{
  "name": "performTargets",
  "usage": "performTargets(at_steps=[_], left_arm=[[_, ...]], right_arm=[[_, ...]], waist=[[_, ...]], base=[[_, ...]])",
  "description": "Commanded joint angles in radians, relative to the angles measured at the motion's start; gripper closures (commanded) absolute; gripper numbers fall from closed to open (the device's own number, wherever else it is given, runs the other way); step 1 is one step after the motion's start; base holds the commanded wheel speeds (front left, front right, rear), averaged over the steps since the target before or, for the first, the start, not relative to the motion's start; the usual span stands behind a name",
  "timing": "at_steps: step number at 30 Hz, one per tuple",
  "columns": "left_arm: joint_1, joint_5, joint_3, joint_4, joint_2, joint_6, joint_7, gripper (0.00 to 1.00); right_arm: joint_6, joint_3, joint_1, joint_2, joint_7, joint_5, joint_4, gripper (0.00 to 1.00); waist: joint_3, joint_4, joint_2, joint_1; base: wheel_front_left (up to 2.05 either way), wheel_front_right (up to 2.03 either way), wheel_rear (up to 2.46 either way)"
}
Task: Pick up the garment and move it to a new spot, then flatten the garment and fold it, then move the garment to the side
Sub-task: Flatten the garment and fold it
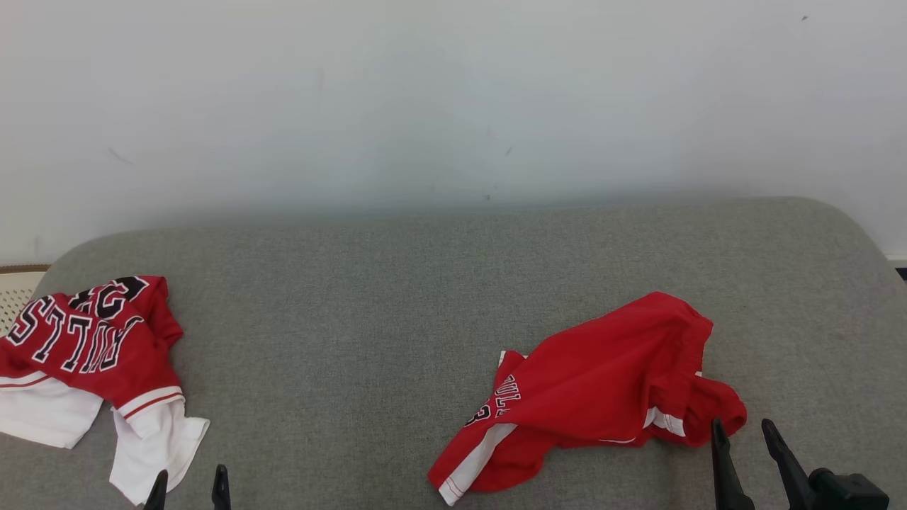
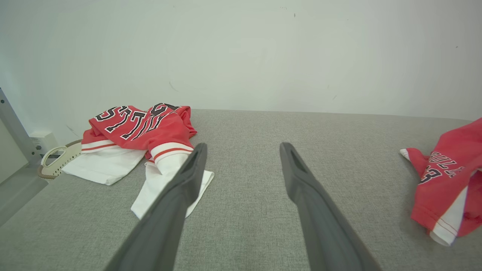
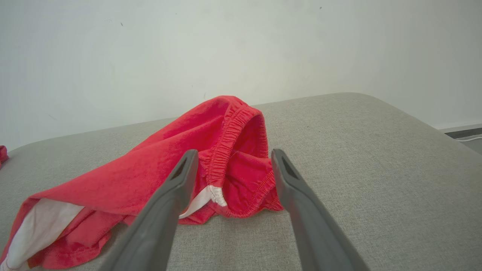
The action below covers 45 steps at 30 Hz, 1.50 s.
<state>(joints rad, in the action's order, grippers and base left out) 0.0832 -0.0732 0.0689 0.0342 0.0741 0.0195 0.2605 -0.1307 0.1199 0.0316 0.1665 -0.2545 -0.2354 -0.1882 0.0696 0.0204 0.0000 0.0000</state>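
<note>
Inspection ran from the largest item down. A plain pale wall closed the far side. Before it lay the grey fabric-covered worktop, which carried two garments well apart. The red shorts lay crumpled on my right half. Their long axis ran on a slant, from a white-striped leg hem near my centre up and away to the bunched waist end on my right. The red and white jersey lay rumpled at the far left edge, one white sleeve trailing toward me. I judged the shorts to be the garment in hand, though the task sentence alone did not settle which of the two was meant. The right claw stood with its jaws spread wide and held nothing. Its fingertips were just short of the waist end. In the right wrist view the elastic waistband sat straight ahead, between the two fingers. Whether a fingertip touched the cloth, I could not tell. The left claw was likewise spread wide and empty. It was just beside the jersey's white sleeve and well apart from the shorts. Finding: the right arm was plainly the nearer to the shorts, which lay forward and slightly to its left. A grasp at the waistband called only for a short advance.
</note>
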Motion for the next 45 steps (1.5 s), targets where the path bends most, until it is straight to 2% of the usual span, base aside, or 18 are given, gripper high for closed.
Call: performTargets(at_steps=[1,15,21,28,30,31,37,45], left_arm=[[0.013,0.008,0.005,0.005,0.000,0.000,0.003,0.00],[0.005,0.003,0.010,0.010,-0.005,-0.006,0.003,0.00],[0.004,-0.044,-0.011,0.019,-0.013,-0.040,0.003,0.00],[-0.012,-0.062,-0.115,0.073,-0.020,-0.090,0.003,0.00],[-0.030,-0.081,-0.177,0.115,-0.022,-0.112,0.003,0.00],[-0.030,-0.081,-0.177,0.115,-0.022,-0.112,0.003,0.00],[-0.062,-0.122,-0.315,0.192,-0.023,-0.138,0.003,0.00],[-0.124,-0.198,-0.447,0.270,-0.023,-0.148,0.003,0.00]], right_arm=[[0.000,0.002,0.003,0.003,0.000,-0.003,-0.004,0.00],[0.000,0.009,-0.006,0.012,0.003,-0.012,-0.018,0.00],[0.000,0.020,-0.003,0.014,0.016,-0.017,-0.023,0.00],[0.000,0.057,-0.017,0.033,0.047,-0.025,-0.042,0.00],[0.000,0.080,-0.032,0.051,0.059,-0.022,-0.062,0.00],[0.000,0.080,-0.032,0.051,0.059,-0.022,-0.062,0.00],[0.000,0.130,-0.088,0.088,0.081,-0.026,-0.132,0.00],[0.000,0.213,-0.186,0.105,0.070,-0.043,-0.244,0.00]], waist=[[0.001,0.000,0.0000,0.0000],[0.008,0.001,0.0000,0.0000],[0.009,0.002,0.0000,0.0000],[0.004,0.003,0.0000,0.0000],[-0.002,0.000,0.0000,0.0000],[-0.002,0.000,0.0000,0.0000],[-0.015,-0.011,0.0000,0.0000],[-0.048,-0.027,0.0000,0.0000]], base=[[0.00,0.00,0.00],[0.00,0.00,0.00],[0.00,0.00,0.00],[0.00,0.00,0.00],[0.00,0.00,0.00],[0.00,0.00,0.00],[0.00,0.00,0.00],[0.00,0.00,0.00]])
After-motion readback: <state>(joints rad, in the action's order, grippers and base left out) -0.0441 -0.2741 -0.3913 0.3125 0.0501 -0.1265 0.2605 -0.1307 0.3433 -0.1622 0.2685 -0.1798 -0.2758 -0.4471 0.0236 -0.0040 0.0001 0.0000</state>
